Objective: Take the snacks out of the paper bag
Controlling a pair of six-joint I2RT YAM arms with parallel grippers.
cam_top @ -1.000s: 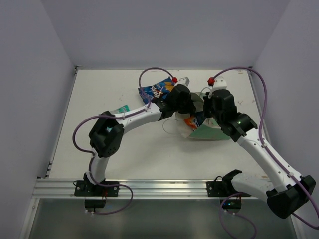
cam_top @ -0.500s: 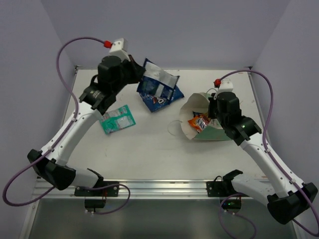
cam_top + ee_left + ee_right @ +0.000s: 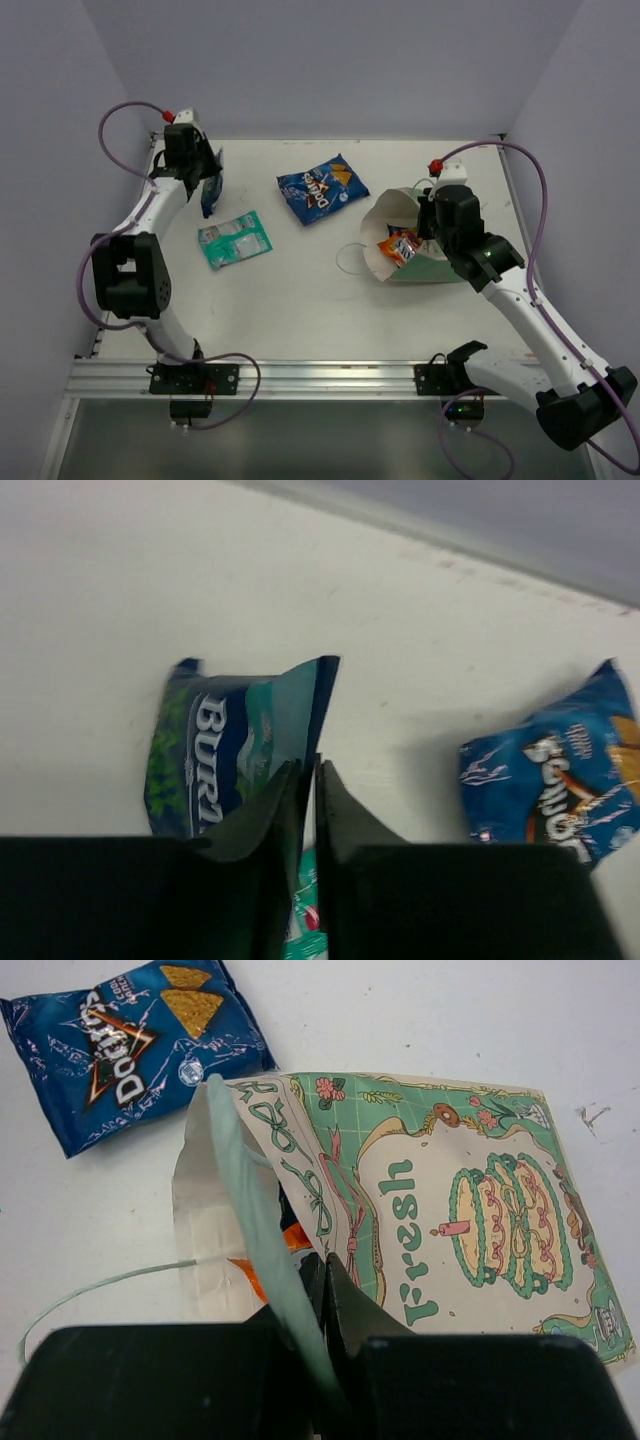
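My left gripper [image 3: 205,178] is at the far left of the table, barely open at the edge of a dark blue snack packet [image 3: 210,192]. In the left wrist view the packet [image 3: 225,750] hangs left of my barely open jaws [image 3: 310,768], close to the table. A teal-white packet [image 3: 235,241] and a blue Doritos packet [image 3: 322,188] lie on the table. The mint-green paper bag [image 3: 378,228] lies on its side with its mouth to the left. A red-orange packet [image 3: 400,246] shows inside. My right gripper [image 3: 322,1260] is shut on the bag's upper wall [image 3: 460,1200].
The bag's white string handle [image 3: 345,262] loops out onto the table in front of its mouth. The back wall runs close behind my left gripper. The Doritos packet [image 3: 125,1035] lies just beyond the bag's mouth. The left side wall is near the left arm.
My left arm has swung from the bag's mouth up and across to the far left, carrying the dark blue packet. The right gripper stays on the bag.
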